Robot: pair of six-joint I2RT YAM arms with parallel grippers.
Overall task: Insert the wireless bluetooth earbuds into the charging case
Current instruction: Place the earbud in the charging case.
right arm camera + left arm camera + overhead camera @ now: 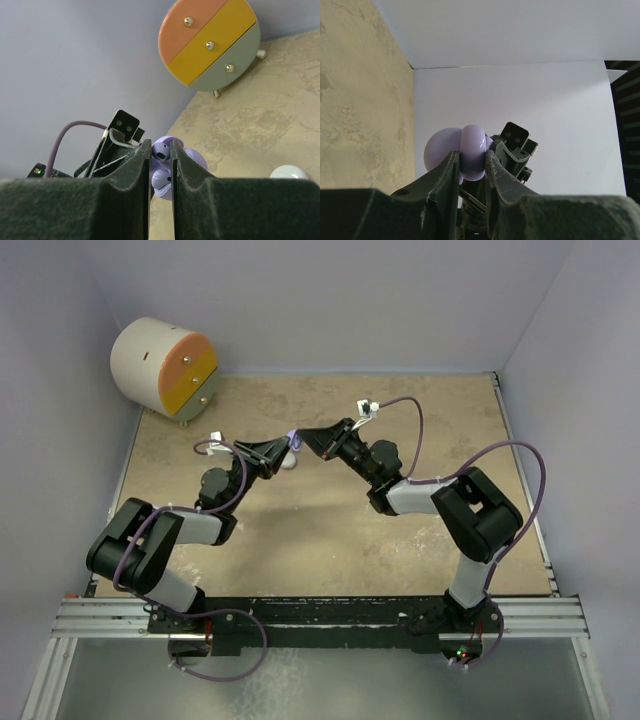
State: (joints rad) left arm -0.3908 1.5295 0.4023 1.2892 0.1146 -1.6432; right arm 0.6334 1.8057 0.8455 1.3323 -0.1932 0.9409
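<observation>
My left gripper [284, 448] is shut on the open lilac charging case [472, 159] and holds it above the table; its round lid [441, 148] stands to the left. My right gripper [302, 440] meets it tip to tip. In the right wrist view my right gripper [161, 146] is shut on a lilac earbud [161, 152] at the mouth of the case [194, 161]. A second lilac earbud [160, 179] sits in the case just below. The whitish earbuds are out of view.
A white round case [289, 462] lies on the table just below the two grippers, and it also shows in the right wrist view [291, 173]. A round drawer unit [165, 368] with orange, yellow and green fronts stands at the back left.
</observation>
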